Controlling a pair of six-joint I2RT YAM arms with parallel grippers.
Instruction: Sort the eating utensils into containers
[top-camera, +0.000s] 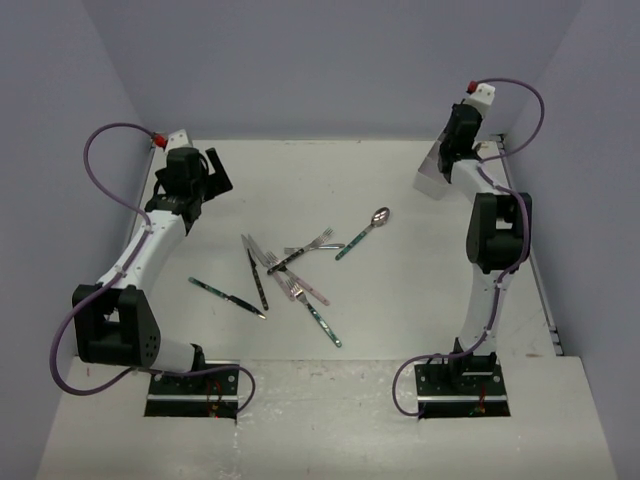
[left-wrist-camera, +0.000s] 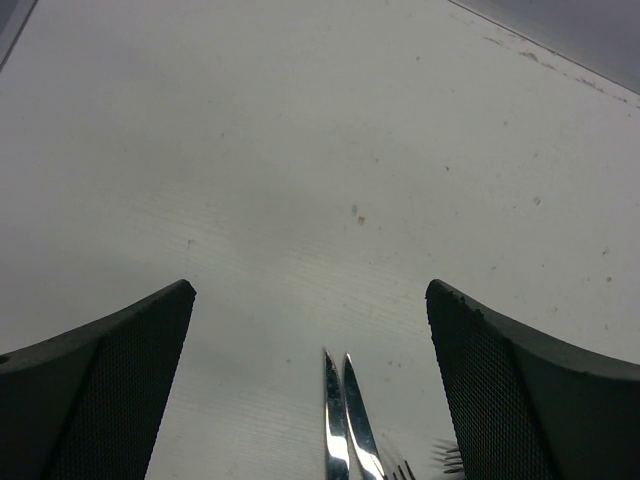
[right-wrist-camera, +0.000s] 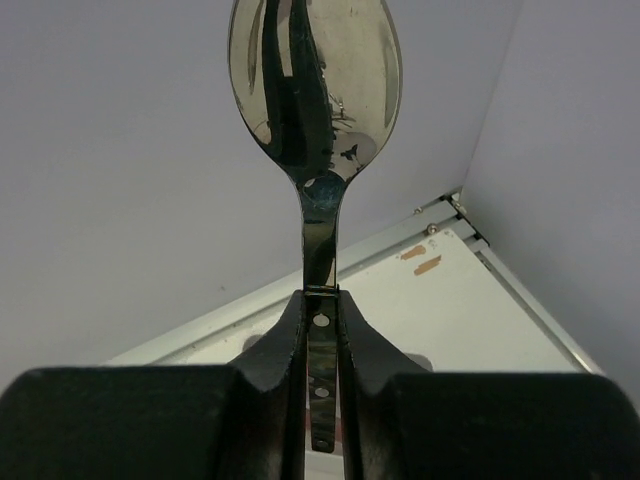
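Several eating utensils lie loose mid-table: a spoon (top-camera: 372, 228), forks (top-camera: 310, 243) and knives (top-camera: 257, 275) with dark green, black or pink handles. My left gripper (top-camera: 212, 172) is open and empty at the back left, apart from the pile. In its wrist view, two knife tips (left-wrist-camera: 345, 420) and fork tines (left-wrist-camera: 447, 457) show below and between the wide-apart fingers (left-wrist-camera: 110, 390). My right gripper (top-camera: 450, 150) is at the back right, shut (right-wrist-camera: 320, 300) on the dark handle of a spoon (right-wrist-camera: 315, 90), bowl pointing away. A white container (top-camera: 432, 180) lies mostly hidden under it.
Grey walls close the back and sides. A metal rail (top-camera: 535, 270) runs along the table's right edge. One dark green knife (top-camera: 225, 296) lies apart at the left of the pile, in front of the left arm.
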